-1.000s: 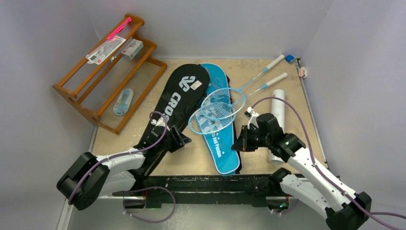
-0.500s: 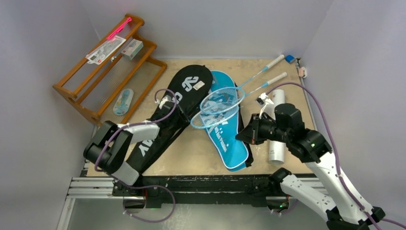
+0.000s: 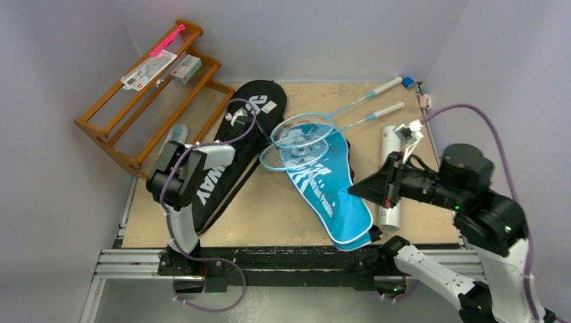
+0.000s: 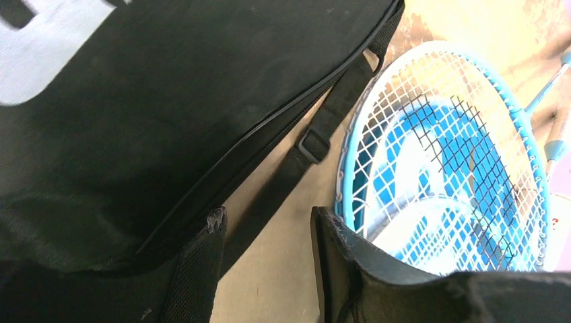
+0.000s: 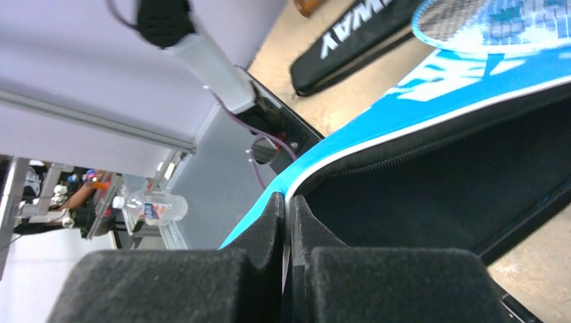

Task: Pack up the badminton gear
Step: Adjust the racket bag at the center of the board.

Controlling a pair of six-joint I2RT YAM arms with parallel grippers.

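A: Top view. Where is the gear sitting on the worktop (image 3: pixel 269 208)?

B: The black cover (image 3: pixel 225 182) is lying diagonally, head toward 12 o'clock, tail toward 8 o'clock. The blue cover (image 3: pixel 323 185) is running from the centre down toward 5 o'clock. The two rackets (image 3: pixel 299 141) are resting with overlapped heads on the blue cover's upper end, handles pointing toward 1 to 2 o'clock. The tube (image 3: pixel 388 138) is lying at 3 o'clock, near the worktop's right edge, partly hidden by the right arm.

A: Left end effector (image 4: pixel 266 225)?

B: Released. Its wrist view is showing the fingers apart with bare worktop between them. The black cover's edge and strap are lying at its 10 o'clock and a racket head at its 2 o'clock. Whether a finger is touching the cover, cannot tell.

A: Right end effector (image 5: pixel 286 202)?

B: Clenched on the blue cover. The pads are pinching its white-piped rim near the 5 o'clock end and holding that edge up off the worktop. The cover is gaping there, dark lining showing.

A: Anything else?

B: A rack (image 3: pixel 108 131) is standing at 10 o'clock, well apart from the right arm.
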